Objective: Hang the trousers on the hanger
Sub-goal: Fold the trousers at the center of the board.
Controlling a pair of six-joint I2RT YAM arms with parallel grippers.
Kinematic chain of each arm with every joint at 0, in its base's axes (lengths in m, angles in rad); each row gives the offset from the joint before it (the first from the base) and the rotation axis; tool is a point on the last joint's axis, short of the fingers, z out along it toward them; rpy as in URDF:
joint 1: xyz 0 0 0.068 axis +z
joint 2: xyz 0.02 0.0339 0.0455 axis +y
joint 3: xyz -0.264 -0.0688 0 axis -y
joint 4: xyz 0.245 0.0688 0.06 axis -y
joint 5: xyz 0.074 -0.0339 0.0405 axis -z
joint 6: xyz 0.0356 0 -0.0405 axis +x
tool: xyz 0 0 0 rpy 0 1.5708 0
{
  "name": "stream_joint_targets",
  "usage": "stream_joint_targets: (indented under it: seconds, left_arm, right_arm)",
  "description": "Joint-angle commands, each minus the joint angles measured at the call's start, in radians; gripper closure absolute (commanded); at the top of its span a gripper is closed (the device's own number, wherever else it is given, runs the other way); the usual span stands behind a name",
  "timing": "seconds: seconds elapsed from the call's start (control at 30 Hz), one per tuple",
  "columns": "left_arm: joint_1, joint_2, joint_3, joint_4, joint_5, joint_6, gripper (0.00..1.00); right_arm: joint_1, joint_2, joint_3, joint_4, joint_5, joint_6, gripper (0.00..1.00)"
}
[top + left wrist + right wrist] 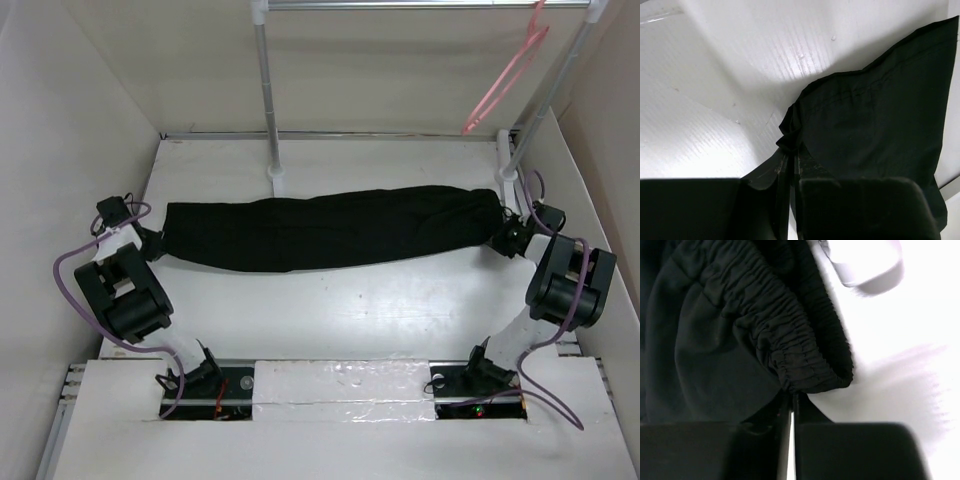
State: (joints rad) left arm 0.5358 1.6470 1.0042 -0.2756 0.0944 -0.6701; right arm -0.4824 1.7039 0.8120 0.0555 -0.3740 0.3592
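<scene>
The black trousers (330, 228) lie stretched left to right across the table, folded lengthwise. My left gripper (157, 243) is shut on the leg-hem end (790, 142) at the left. My right gripper (508, 238) is shut on the gathered elastic waistband (790, 385) at the right. The pale-pink hanger (508, 75) hangs from the rack bar at the upper right, above and behind the waistband end, apart from the cloth.
A white rack stands at the back: a horizontal bar (420, 5), a middle pole (268, 100) with its foot just behind the trousers, and a right pole (545, 100) beside my right gripper. White walls (70, 110) close in both sides.
</scene>
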Motion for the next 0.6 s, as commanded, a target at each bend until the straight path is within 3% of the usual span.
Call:
stream_joint_targets:
  seconds: [0.0,0.17,0.57]
  left_arm:
    - [0.000,-0.016,0.056,-0.039,-0.037,0.006,1.00]
    - [0.000,-0.050,0.074,-0.103,-0.154,0.026,1.00]
    - [0.000,-0.190,-0.036,-0.189,-0.306,0.003,1.00]
  right_arm:
    - [0.011,-0.024,0.029,-0.043,0.084,0.000,1.00]
    - [-0.096,-0.258,-0.051,-0.184,0.168,-0.084,1.00]
    - [-0.269,-0.501,-0.181,-0.384,0.084,-0.195,1.00]
